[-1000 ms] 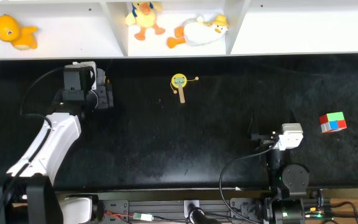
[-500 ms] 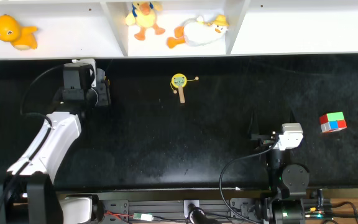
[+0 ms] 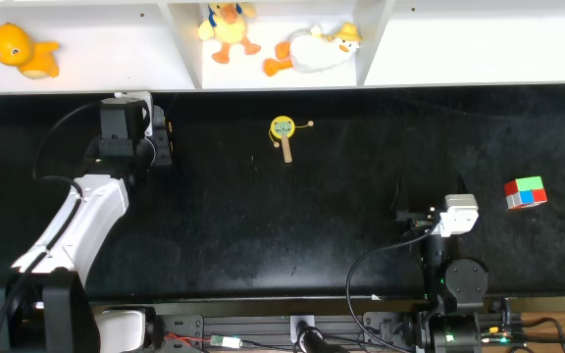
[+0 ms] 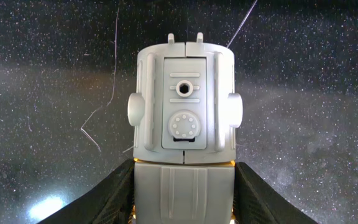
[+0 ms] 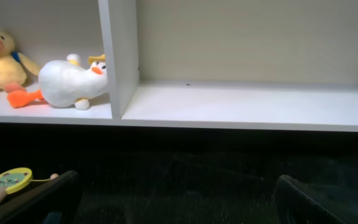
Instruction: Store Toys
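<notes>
White shelf (image 3: pixel 86 78) beyond both pincers: a smooth orange duck (image 3: pixel 23 51) in its left bay, a fuzzy yellow duck (image 3: pixel 228 27) and a white plush goose (image 3: pixel 312 49) in the middle bay. The left pincer (image 4: pixel 185 193) clamps a ribbed grey plastic robot (image 4: pixel 185 118) over the speckled black counter (image 4: pixel 309 93). The right pincer (image 5: pixel 179 199) gapes wide.

The toy robot (image 4: pixel 185 118) is grey, the cube (image 3: pixel 526 192) red-green-blue, the tabletop (image 4: pixel 42 74) speckled black.
</notes>
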